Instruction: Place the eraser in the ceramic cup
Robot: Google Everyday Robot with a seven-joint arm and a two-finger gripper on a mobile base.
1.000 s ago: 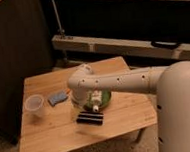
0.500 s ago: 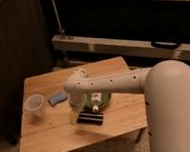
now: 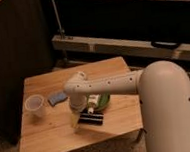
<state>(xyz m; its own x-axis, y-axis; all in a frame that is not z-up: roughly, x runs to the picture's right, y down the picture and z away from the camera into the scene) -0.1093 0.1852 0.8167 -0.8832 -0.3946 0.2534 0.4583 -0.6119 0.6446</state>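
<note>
Pointing down with fingers apart and holding nothing, your tool hangs low over the wooden bench. You can see the black eraser lying flat just beside it, before the green bowl. The blue-grey pad lies near, and the ceramic cup stands beyond it.

arm: moved lower | end effector: lowered to tabletop, just left of eraser
</note>
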